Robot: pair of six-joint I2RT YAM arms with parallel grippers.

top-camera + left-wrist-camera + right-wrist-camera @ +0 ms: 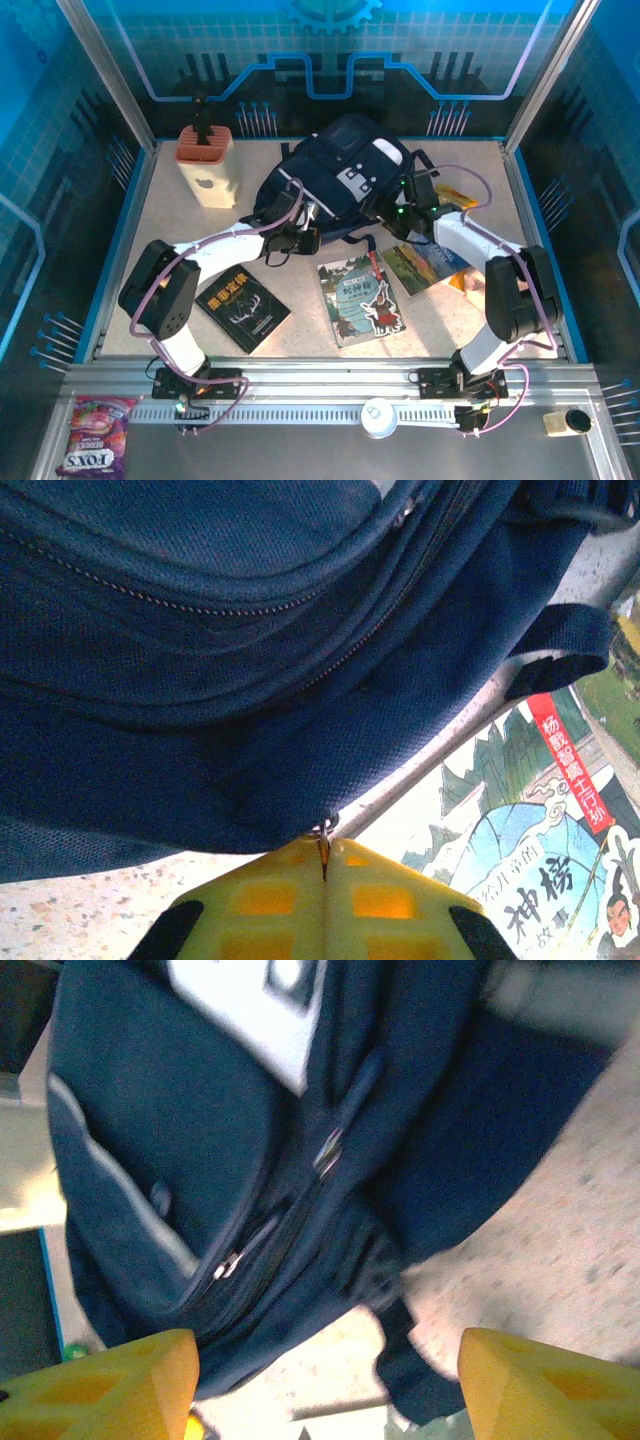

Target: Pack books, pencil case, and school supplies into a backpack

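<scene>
Nearest me, the three books lie flat on the worktop (300, 345), none packed yet: the black book (243, 308) on my left, the teal-grey book (362, 298) in the middle, the landscape book (425, 265) on my right, its far end under my right forearm.

Just past them, my left claw (323, 848) is pressed fully closed at the near edge of the backpack (345, 165). A small metal zip pull (325, 826) sits right at my fingertips, and I judge I have it pinched. My right claw (325, 1360) stands wide with nothing between its fingers, hovering over the front of the backpack. Its view is blurred, so I cannot tell how close it is to the fabric.

The step in hand, as I read it, is getting the zip open. To do it well, I should set my right claw on a fold of fabric or a strap near the zip line to hold the bag down. Then my left should draw the pull along the teeth, low and in line with the track, not upward, or the soft bag will only lift and slide onto the books.

Farther back to the left, the beige holder (205, 165) stands apart from the backpack.
</scene>
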